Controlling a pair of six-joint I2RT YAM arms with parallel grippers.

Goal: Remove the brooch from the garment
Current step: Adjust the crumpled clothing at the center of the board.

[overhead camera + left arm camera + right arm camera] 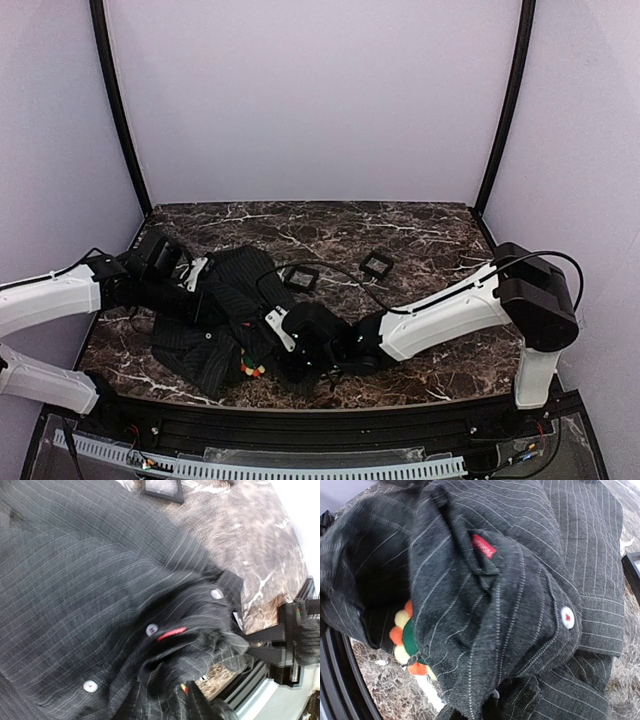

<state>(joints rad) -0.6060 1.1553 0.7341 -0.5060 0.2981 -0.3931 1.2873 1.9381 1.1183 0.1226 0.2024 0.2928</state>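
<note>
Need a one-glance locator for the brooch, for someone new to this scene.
Find the black pinstriped garment heaped on the left half of the marble table. At its near edge, half under a fold, sits the brooch. It is the only orange-and-cream petalled thing; the buttons are small pale discs, the tag flat red.

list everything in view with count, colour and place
garment: one, black pinstriped, bunched on table's left
brooch: one, orange, cream and green, under a garment fold near the front edge
label: one, red, on garment
buttons: three seen, white, on garment
square boxes: two, black, behind garment
table: one, dark marble
left gripper: one, black, at garment's far-left side
right gripper: one, black, shut beside brooch
</note>
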